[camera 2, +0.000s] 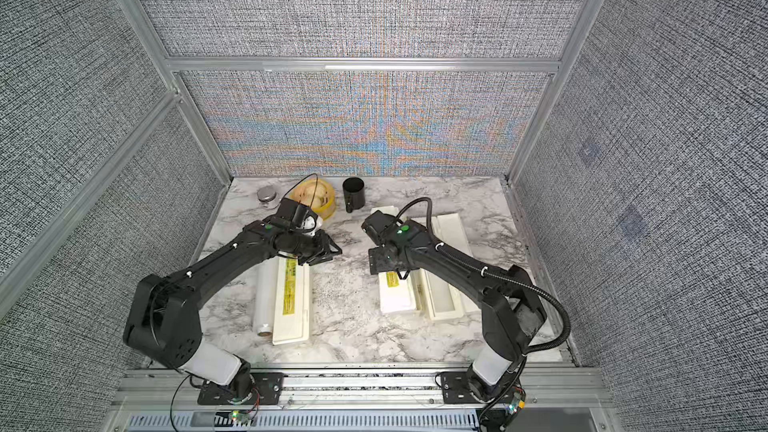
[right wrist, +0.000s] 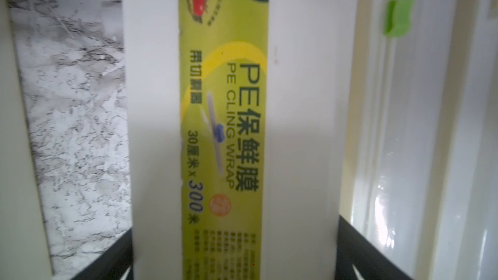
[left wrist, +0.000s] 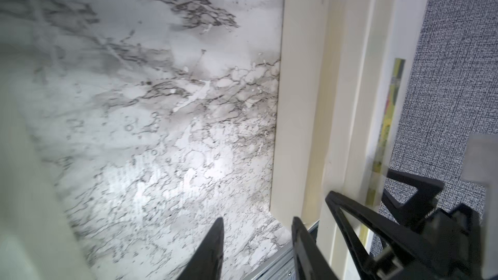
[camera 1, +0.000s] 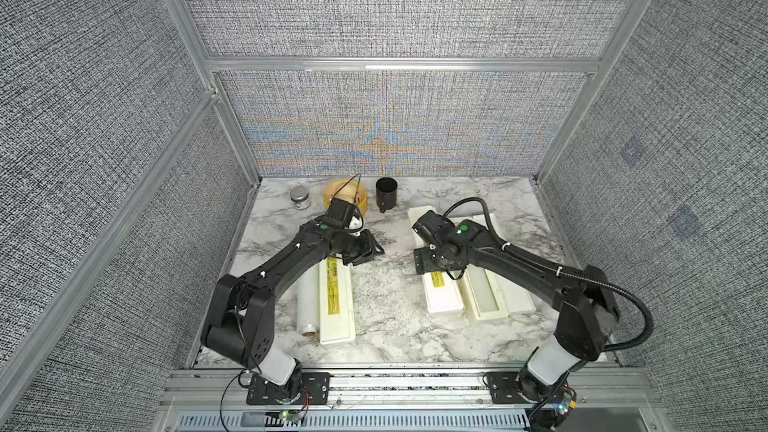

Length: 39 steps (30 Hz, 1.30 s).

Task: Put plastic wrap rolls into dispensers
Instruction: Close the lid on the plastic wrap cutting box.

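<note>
Top views both give you three dispensers and one loose roll: a closed dispenser [camera 1: 337, 305] at lower left with the roll [camera 1: 306, 305] just beside its left edge, and a second closed dispenser [camera 1: 441, 297] beside an open-lidded dispenser [camera 1: 484, 299] right of centre. Your left claw [camera 1: 372, 254] hovers part-open and empty over the surface [camera 1: 386, 305], past the roll's far end and apart from it. Your right claw [right wrist: 234, 222] straddles the second closed dispenser with its fingers spread wide against the long sides, and you cannot tell whether it squeezes.

Black left arm [camera 1: 282, 261] and right arm [camera 1: 523, 261] have white bases, green dots, white zip ties.
</note>
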Motion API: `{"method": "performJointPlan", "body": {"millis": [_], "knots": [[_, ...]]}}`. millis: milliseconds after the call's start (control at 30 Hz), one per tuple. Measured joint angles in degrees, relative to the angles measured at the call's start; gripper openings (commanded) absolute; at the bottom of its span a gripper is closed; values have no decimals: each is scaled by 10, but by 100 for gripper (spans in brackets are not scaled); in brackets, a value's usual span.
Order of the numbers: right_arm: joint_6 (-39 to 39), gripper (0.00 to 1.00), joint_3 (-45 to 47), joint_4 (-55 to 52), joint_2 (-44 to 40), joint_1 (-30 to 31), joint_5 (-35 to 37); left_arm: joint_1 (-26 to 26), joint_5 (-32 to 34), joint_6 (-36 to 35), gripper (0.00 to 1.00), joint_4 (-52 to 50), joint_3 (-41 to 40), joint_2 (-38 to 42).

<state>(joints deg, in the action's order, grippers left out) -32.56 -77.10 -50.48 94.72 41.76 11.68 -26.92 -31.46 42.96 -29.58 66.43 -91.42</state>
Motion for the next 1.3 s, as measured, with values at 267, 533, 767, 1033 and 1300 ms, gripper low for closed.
{"method": "performJointPlan", "body": {"millis": [267, 533, 767, 1033, 1300], "knots": [[52, 89, 40, 35, 7, -62, -45, -52, -3, 31, 42, 36, 93, -106], [72, 89, 39, 63, 43, -81, -83, -69, -5, 57, 42, 59, 132, -157], [73, 90, 35, 67, 54, -85, -101, -70, -12, 70, 47, 73, 136, -175], [73, 90, 24, 92, 81, -72, -124, -71, -24, 77, 54, 90, 142, -186], [43, 90, 21, 125, 83, -26, -119, -71, -30, 67, 58, 85, 120, -183]]}}
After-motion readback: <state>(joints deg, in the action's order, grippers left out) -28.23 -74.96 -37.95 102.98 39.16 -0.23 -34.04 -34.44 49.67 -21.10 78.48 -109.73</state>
